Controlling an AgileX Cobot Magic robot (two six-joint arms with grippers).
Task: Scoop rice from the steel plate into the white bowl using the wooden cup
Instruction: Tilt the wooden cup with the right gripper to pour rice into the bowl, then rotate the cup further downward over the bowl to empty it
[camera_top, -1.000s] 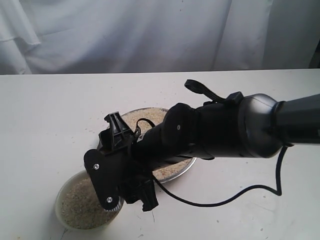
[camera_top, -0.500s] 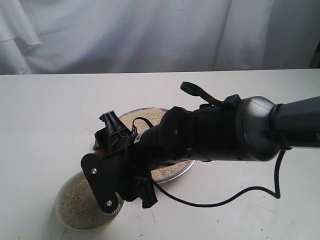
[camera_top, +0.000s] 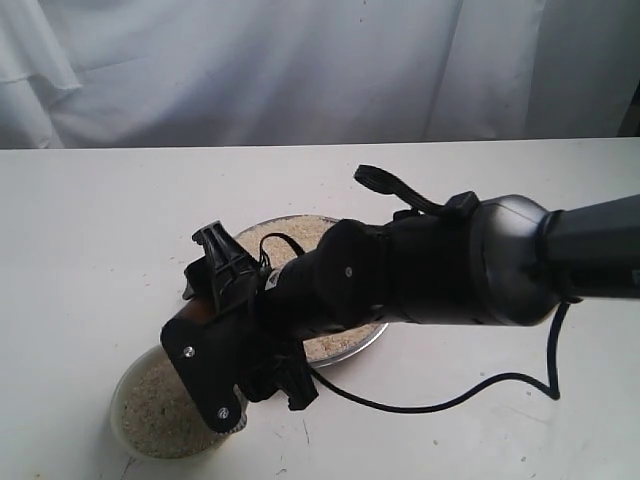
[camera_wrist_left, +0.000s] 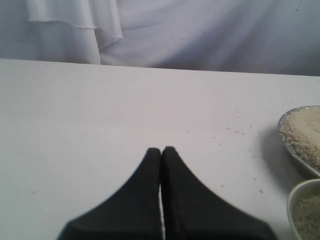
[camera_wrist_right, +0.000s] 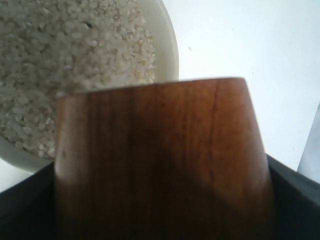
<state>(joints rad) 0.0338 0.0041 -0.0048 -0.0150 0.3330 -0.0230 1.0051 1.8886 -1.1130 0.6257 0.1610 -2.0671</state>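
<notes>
Above the white bowl (camera_top: 116, 422), the right gripper (camera_top: 213, 345) is pinching the wooden cup (camera_wrist_right: 160, 160) between its fingers; rice (camera_wrist_right: 65, 55) is lying heaped inside that bowl; more is covering the steel plate (camera_top: 366, 344) just beside it on the table (camera_top: 100, 230); elsewhere, the left gripper (camera_wrist_left: 161, 152) is pointing across the tabletop, its tips pressed together.

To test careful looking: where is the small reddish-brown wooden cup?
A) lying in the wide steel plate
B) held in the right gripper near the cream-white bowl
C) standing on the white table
B: the right wrist view shows the wooden cup clamped in the right gripper, the white bowl just beyond.
</notes>
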